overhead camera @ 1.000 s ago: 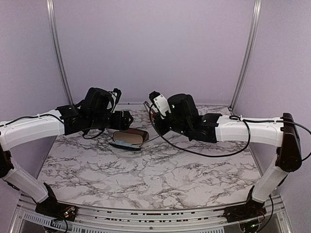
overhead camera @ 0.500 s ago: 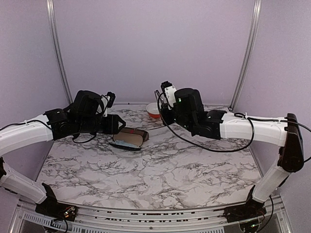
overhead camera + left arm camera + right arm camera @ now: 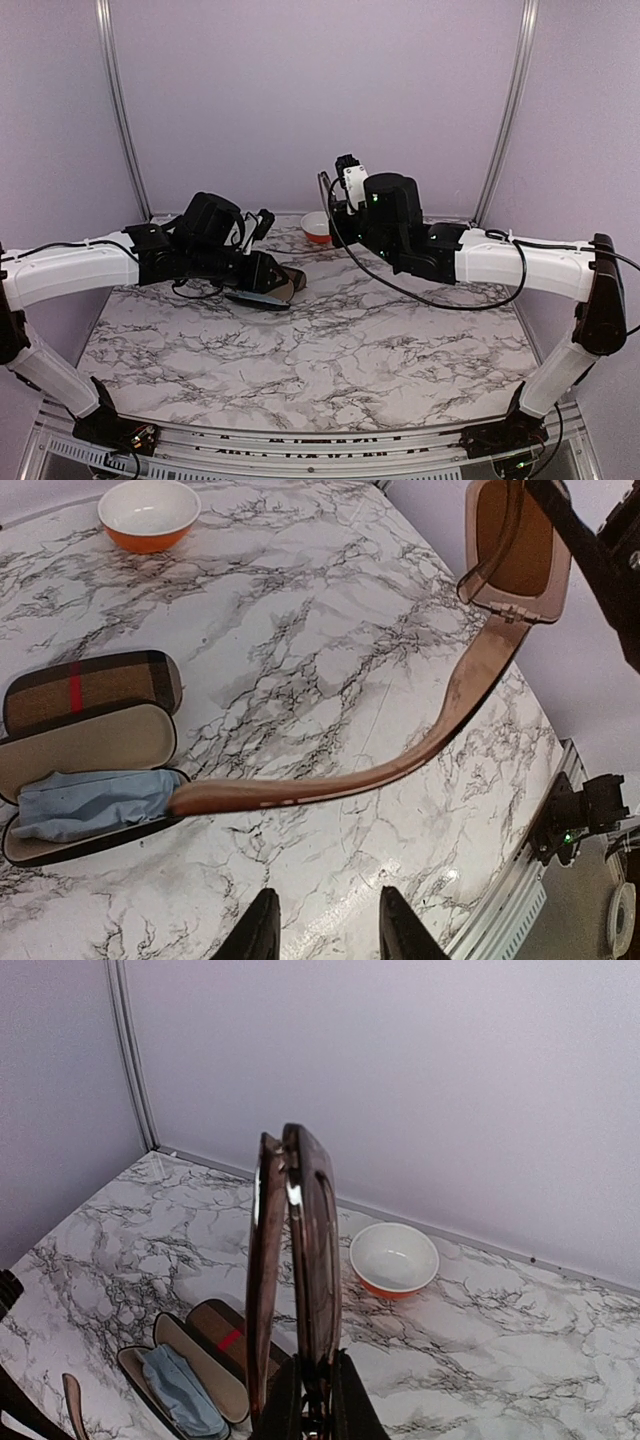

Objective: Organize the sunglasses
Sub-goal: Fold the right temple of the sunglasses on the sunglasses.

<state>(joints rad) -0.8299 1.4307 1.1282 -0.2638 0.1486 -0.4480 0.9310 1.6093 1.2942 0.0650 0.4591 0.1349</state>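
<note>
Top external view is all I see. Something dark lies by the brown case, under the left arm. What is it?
Observer: The lower half of that same case, lying open, with a blue cloth inside.
Operator: Anything held on the left?
Observer: No, the left tool is open and empty.
Operator: And on the right?
Observer: The right tool grips the brown sunglasses upright, with one arm unfolded.

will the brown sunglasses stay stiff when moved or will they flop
Likely mostly stiff: the brown sunglasses have a thick frame. One long arm sticks out unfolded, so it may swing on its hinge. The right gripper pinches glossy plastic at one end, so they could twist or slip.
</note>
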